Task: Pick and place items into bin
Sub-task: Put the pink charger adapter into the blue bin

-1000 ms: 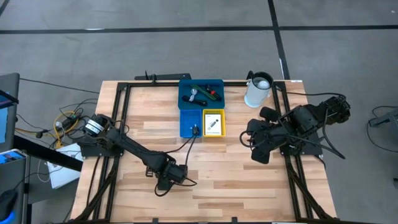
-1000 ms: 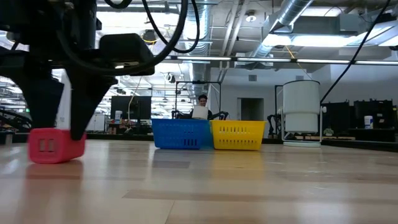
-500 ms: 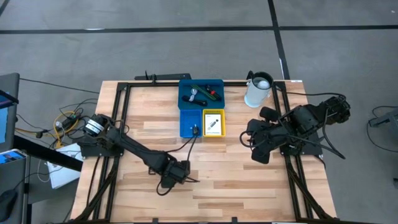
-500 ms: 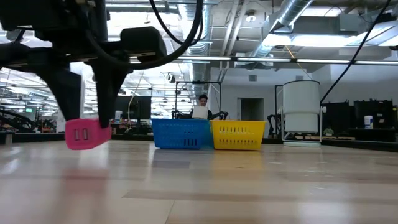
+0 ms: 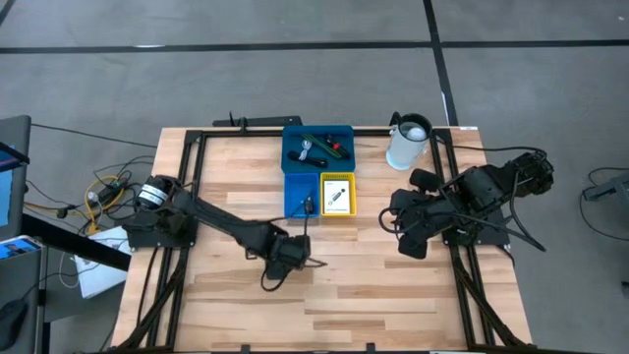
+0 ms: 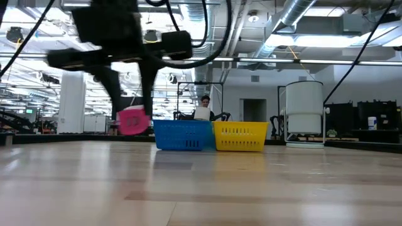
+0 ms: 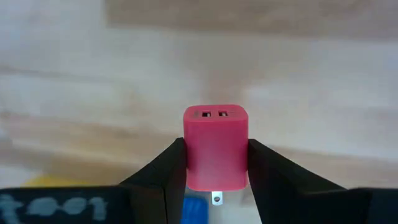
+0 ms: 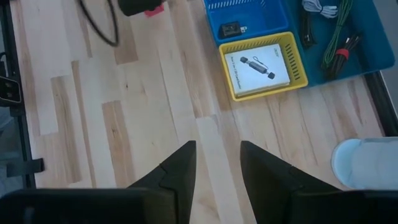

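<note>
A pink-red block (image 7: 216, 140) is held in my left gripper (image 5: 295, 256), above the middle of the table, near-left of the bins. It shows in the low view (image 6: 132, 120) clear of the wood. The bin set has a wide blue tray (image 5: 317, 147), a small blue bin (image 5: 300, 195) and a yellow bin (image 5: 337, 194) that holds a white card (image 8: 256, 65). The tray holds cables. My right gripper (image 8: 217, 146) is open and empty over the table's right side (image 5: 408, 241). My left gripper pinches the block's two opposite side faces (image 7: 190, 155) between its two fingers (image 7: 163, 177). The fingers point down from above. The block is lifted clear of the table and hangs at the finger ends, its face with two slots (image 7: 211, 114) turned away from the bins.
A white pitcher (image 5: 408, 141) stands at the far right, beside the blue tray. A black frame (image 5: 192, 187) runs along the table's edges. Bare wood lies between the two arms, near of the bins.
My left gripper has risen and gone toward the table's right and far edges, toward the bins, still shut on the pink-red block. The block stood on the table a second ago and is now lifted clear.
</note>
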{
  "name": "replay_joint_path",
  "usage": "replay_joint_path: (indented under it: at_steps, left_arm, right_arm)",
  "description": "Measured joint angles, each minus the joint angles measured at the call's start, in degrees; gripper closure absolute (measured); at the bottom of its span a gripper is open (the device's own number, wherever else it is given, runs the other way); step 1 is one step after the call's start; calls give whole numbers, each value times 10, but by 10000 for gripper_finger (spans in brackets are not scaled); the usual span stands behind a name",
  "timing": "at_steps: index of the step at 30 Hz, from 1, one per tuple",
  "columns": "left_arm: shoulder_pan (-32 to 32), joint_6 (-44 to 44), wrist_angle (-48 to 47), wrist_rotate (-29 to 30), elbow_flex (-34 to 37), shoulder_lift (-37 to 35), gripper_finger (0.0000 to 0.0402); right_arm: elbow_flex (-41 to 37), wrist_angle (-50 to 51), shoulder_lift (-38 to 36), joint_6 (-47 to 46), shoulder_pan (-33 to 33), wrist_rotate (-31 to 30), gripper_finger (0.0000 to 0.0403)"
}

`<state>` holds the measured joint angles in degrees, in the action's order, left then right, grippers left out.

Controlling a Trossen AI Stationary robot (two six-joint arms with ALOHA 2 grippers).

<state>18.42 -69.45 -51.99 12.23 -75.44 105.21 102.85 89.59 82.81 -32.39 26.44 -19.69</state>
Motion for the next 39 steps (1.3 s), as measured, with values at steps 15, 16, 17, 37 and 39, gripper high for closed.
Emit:
replay_joint_path:
  at_steps: [15, 16, 17, 37, 39]
  left_arm:
    - [-124, -49, -27, 51, -85, -1, 273]
    - [-133, -49, -29, 52, -89, -1, 273]
    - [-142, -49, -29, 52, -93, -1, 273]
    - [-276, -105, -7, 11, -105, -1, 241]
    - [-276, -108, -3, 11, -105, -1, 240]
  right_arm:
    - [0, 4, 0, 24, 0, 1, 285]
    - [0, 4, 0, 24, 0, 1, 285]
    - [0, 4, 0, 24, 0, 1, 285]
    - [0, 4, 0, 25, 0, 1, 285]
    - [0, 4, 0, 25, 0, 1, 285]
